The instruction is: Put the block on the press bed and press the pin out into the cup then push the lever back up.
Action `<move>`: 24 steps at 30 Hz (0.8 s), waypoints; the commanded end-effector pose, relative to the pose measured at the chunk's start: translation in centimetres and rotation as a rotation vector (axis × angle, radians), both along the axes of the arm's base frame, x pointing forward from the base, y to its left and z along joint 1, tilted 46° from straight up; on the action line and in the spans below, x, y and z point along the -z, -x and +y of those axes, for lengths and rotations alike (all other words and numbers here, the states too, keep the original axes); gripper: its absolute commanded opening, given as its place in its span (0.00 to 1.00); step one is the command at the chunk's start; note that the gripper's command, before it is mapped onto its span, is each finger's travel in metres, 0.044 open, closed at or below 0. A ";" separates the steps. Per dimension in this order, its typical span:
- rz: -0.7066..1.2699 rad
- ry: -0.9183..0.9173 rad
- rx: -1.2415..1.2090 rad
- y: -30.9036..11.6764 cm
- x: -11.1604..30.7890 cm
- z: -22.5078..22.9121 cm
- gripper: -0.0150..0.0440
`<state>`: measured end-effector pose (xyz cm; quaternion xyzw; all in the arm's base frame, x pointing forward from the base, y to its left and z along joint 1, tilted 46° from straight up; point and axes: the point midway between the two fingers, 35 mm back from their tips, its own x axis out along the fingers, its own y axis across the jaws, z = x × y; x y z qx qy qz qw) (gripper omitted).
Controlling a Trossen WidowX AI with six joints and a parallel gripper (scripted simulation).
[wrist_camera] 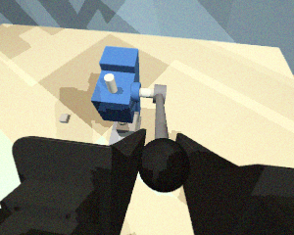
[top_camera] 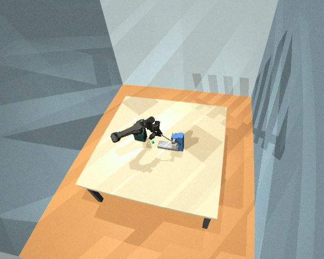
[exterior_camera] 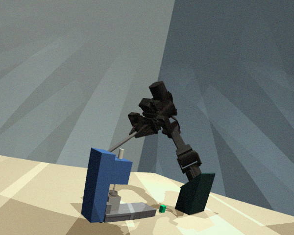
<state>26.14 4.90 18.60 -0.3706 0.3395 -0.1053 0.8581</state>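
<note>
From the top, your blue press (top_camera: 180, 142) (exterior_camera: 91, 184) (wrist_camera: 119, 100) stands on a pale wooden table (top_camera: 184, 178) (exterior_camera: 28, 183) (wrist_camera: 225, 73) with dark legs. Orange floor (top_camera: 162, 239) surrounds the table, and grey-blue walls (top_camera: 184, 41) (exterior_camera: 78, 88) (wrist_camera: 186, 20) carry slanting bands of light. Your black arm (top_camera: 128, 131) (exterior_camera: 179, 141) bends over toward the press.

From the exterior, you see the grey block (exterior_camera: 114, 202) upright on the press's flat grey bed (top_camera: 163, 144) (exterior_camera: 142, 211), under the thin punch (exterior_camera: 114, 188); you cannot tell whether its pin is out. A small green cube (top_camera: 152, 142) (exterior_camera: 162, 208) sits between the press and your dark green pedestal (top_camera: 140, 136) (exterior_camera: 196, 197). Your gripper (top_camera: 159, 135) (exterior_camera: 134, 134) (wrist_camera: 161, 136) is above the press, angled down, with the lever (top_camera: 166, 137) (exterior_camera: 123, 141) (wrist_camera: 160, 117) slanting up to it.

From the wrist, your jaws are clamped on the lever's round black knob (wrist_camera: 164, 165), and a small grey piece (wrist_camera: 64, 117) lies beside the press.
</note>
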 end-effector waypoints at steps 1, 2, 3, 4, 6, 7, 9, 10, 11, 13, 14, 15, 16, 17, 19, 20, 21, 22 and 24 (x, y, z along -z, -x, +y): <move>0.013 0.014 0.005 0.5 0.5 -0.6 0.25; 0.013 0.014 0.005 0.5 0.5 -0.6 0.25; 0.013 0.014 0.005 0.5 0.5 -0.6 0.25; 0.013 0.014 0.005 0.5 0.5 -0.7 0.25; 0.013 0.014 0.005 0.6 0.6 -0.7 0.25; 0.013 0.014 0.005 0.6 0.6 -0.8 0.25; 0.013 0.014 0.005 0.7 0.7 -0.8 0.25; 0.013 0.014 0.005 0.7 0.7 -0.9 0.25; 0.013 0.014 0.005 0.7 0.7 -0.9 0.25; 0.013 0.014 0.005 0.7 0.8 -0.9 0.25; 0.013 0.014 0.005 0.8 0.8 -1.0 0.25; 0.013 0.014 0.005 0.8 0.8 -1.0 0.25; 0.013 0.014 0.005 0.8 0.9 -1.0 0.25; 0.013 0.014 0.005 0.8 0.9 -1.1 0.25; 0.013 0.014 0.005 0.9 0.9 -1.1 0.25; 0.013 0.014 0.005 0.9 1.0 -1.2 0.25; 0.013 0.014 0.005 0.9 1.0 -1.2 0.25; 0.013 0.014 0.005 1.0 1.0 -1.2 0.25; 0.013 0.014 0.005 1.0 1.1 -1.3 0.25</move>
